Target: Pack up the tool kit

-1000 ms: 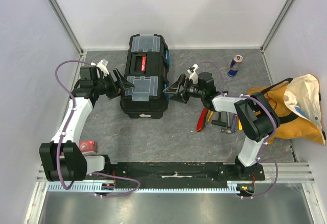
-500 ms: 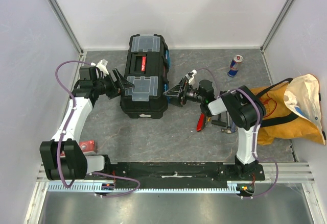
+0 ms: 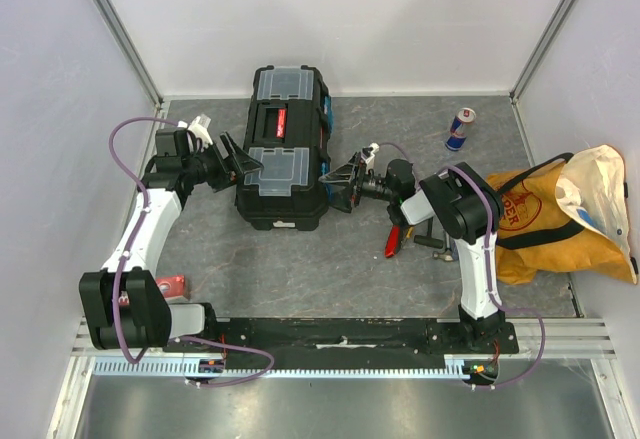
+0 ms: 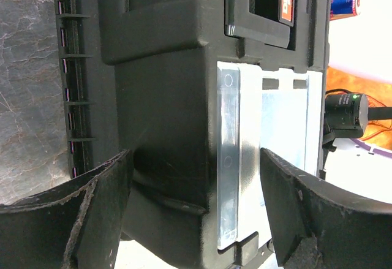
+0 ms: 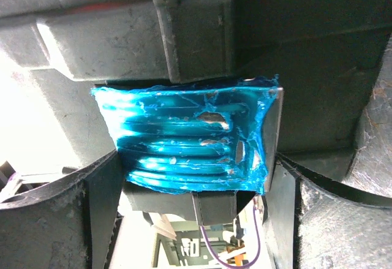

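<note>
The black toolbox (image 3: 285, 149) lies closed on the grey table, with two clear lids and a red handle label (image 3: 281, 122). My left gripper (image 3: 238, 166) is part shut at its left side, its fingers gripping the box's near corner beside the clear lid (image 4: 282, 128); in the wrist view they press on the box from both sides. My right gripper (image 3: 335, 181) is open at the box's right side. Its wrist view shows the blue latch (image 5: 190, 137) between the spread fingers of the gripper (image 5: 193, 220). Red- and yellow-handled hand tools (image 3: 398, 234) lie under the right arm.
A yellow-orange fabric bag (image 3: 565, 214) slumps at the right wall. A blue-silver drink can (image 3: 460, 129) stands at the back right. A small red object (image 3: 170, 285) lies near the left arm's base. White walls close in three sides.
My right arm has folded in and its gripper has barely moved, staying by the toolbox's right side at the blue latch. The left gripper has barely moved.
</note>
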